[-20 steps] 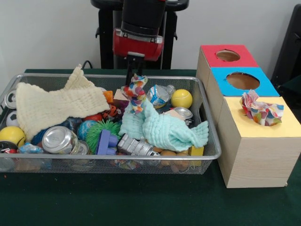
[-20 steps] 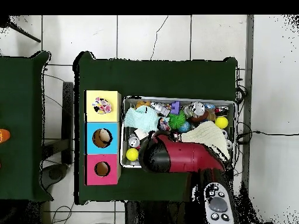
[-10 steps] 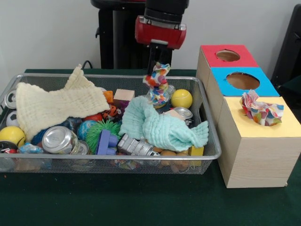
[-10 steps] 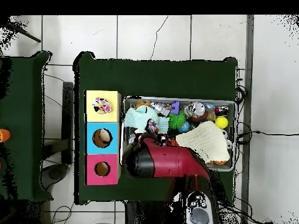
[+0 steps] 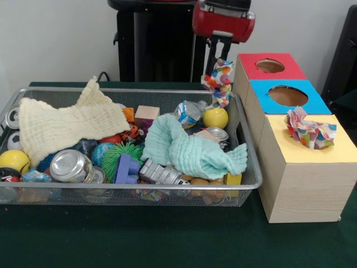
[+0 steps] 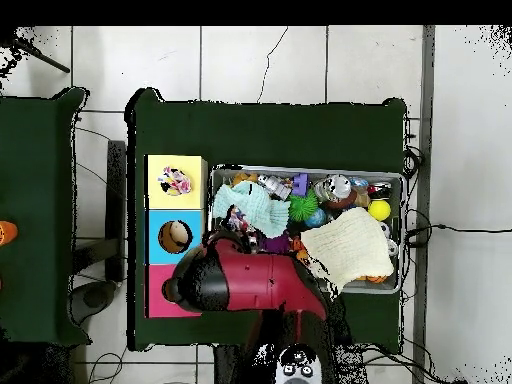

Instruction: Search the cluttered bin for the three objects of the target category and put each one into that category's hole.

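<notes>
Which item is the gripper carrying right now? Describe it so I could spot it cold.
Look above the wire bin's end nearest the boxes. A multicoloured patterned cloth dangles from the gripper, off the clutter. A similar cloth lies on the yellow box; this one hangs in the air.

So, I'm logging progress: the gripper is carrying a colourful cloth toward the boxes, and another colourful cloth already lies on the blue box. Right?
Not quite. The other colourful cloth lies on the yellow box, not the blue one, as the front view shows. The gripper does hold a colourful cloth near the boxes.

A colorful spotted cloth (image 5: 218, 81) hangs in the air, just beside the red box top (image 5: 270, 66). Another colorful cloth (image 5: 309, 129) lies crumpled on the yellow box top (image 5: 312, 151).
</notes>
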